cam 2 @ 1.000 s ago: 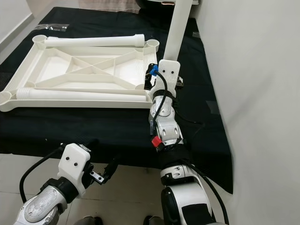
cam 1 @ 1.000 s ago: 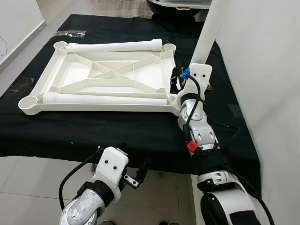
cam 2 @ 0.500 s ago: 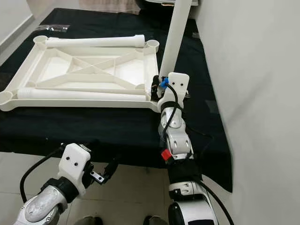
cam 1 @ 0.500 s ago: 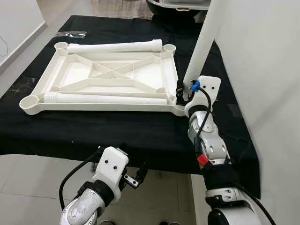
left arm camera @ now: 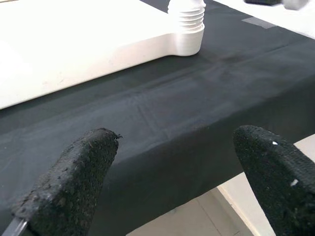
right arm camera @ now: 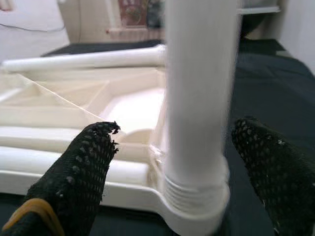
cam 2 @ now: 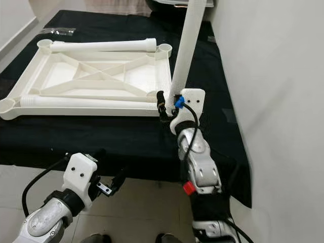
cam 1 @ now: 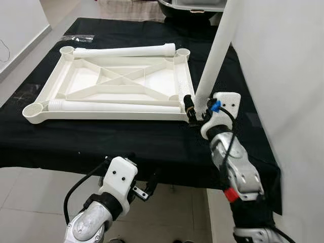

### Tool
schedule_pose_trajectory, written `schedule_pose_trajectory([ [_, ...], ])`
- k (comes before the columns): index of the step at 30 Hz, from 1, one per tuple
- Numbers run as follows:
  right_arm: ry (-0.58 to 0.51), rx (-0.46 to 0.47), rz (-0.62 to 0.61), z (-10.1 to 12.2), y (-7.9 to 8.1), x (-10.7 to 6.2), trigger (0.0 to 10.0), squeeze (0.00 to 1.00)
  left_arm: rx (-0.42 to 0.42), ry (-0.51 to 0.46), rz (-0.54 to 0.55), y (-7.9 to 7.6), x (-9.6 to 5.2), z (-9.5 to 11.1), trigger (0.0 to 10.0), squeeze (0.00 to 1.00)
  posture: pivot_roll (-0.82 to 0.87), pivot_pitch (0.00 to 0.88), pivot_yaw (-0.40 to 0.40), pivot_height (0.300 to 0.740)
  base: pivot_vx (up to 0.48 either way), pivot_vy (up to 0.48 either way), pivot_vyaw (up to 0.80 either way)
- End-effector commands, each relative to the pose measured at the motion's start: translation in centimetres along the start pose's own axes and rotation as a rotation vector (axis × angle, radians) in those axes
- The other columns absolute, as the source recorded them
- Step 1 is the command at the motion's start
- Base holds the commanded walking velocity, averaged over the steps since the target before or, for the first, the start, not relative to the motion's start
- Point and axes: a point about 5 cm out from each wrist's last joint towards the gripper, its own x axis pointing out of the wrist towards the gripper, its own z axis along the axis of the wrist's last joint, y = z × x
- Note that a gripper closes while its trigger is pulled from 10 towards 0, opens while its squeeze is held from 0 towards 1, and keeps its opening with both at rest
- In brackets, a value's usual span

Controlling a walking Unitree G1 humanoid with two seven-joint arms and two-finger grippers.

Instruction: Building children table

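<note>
A white plastic children's tabletop [cam 1: 119, 86], laid upside down with its ribbed underside up, is seen across the upper left and centre of the head views on a desk covered with black cloth [cam 1: 126, 139], with two loose white plastic leg tubes [cam 1: 124, 50] lying along its far and near edges. A third white leg tube [cam 1: 215, 53] is stood upright in the near right corner socket, right of centre, and the right gripper [right arm camera: 167, 162] is placed at its base with the black fingers [right arm camera: 81, 162] spread on either side of the tube, not pinching it. The left gripper [left arm camera: 167, 167] is held low at the bottom left, below the desk's front edge, with its fingers [left arm camera: 74, 177] spread wide and holding nothing.
</note>
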Motion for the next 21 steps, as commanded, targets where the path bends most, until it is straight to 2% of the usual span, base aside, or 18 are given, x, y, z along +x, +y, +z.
schedule_pose_trajectory([
  [1,0.029,0.011,0.030,-0.4,-0.8,-0.5,10.0,0.00,-0.001,0.015,-0.010,-0.2,0.0,-0.4,10.0,0.00,0.12,0.156,-0.049,0.740,0.000,0.000,0.00],
  [4,0.059,-0.031,0.047,-0.7,-3.2,-1.1,10.0,0.00,-0.004,0.015,-0.006,-0.2,0.0,-0.5,10.0,0.00,0.11,0.149,-0.053,0.740,0.000,0.000,0.00],
  [5,0.059,-0.031,0.047,-0.7,-3.2,-1.1,10.0,0.00,-0.004,0.015,-0.006,-0.2,0.0,-0.5,10.0,0.00,0.11,0.149,-0.053,0.740,0.000,0.000,0.00],
  [7,0.087,-0.052,0.042,-0.8,-4.8,-1.5,10.0,0.00,-0.006,0.015,-0.006,-0.2,0.0,-0.6,10.0,0.00,0.11,0.144,-0.053,0.740,0.000,0.000,0.00],
  [8,0.087,-0.052,0.042,-0.8,-4.8,-1.5,10.0,0.00,-0.006,0.015,-0.006,-0.2,0.0,-0.6,10.0,0.00,0.11,0.144,-0.053,0.740,0.000,0.000,0.00],
  [10,0.106,-0.121,0.054,-1.0,-6.0,-1.9,10.0,0.00,-0.007,0.013,-0.007,-0.2,0.0,-0.6,10.0,0.00,0.12,0.137,-0.056,0.740,0.000,0.000,0.00],
  [11,0.106,-0.121,0.054,-1.0,-6.0,-1.9,10.0,0.00,-0.007,0.013,-0.007,-0.2,0.0,-0.6,10.0,0.00,0.12,0.137,-0.056,0.740,0.000,0.000,0.00],
  [12,0.116,-0.173,0.078,-1.2,-6.3,-2.1,10.0,0.00,-0.005,0.011,-0.007,-0.2,-0.1,-0.6,10.0,0.00,0.12,0.135,-0.056,0.740,0.000,0.000,0.00],
  [14,0.130,-0.209,0.086,-1.4,-6.5,-2.2,10.0,0.00,-0.004,0.011,-0.008,-0.3,-0.1,-0.7,10.0,0.00,0.12,0.135,-0.056,0.740,0.000,0.000,0.00],
  [16,0.164,-0.331,0.001,-2.1,-7.2,-1.6,10.0,0.00,-0.004,0.011,-0.012,-0.4,-0.1,-0.7,10.0,0.00,0.11,0.134,-0.052,0.740,0.000,0.000,0.00],
  [21,0.184,-0.405,-0.117,-2.6,-7.5,-0.4,10.0,0.00,-0.008,0.003,-0.018,-0.6,0.0,-0.5,10.0,0.00,0.11,0.134,-0.054,0.740,0.000,0.000,0.00],
])
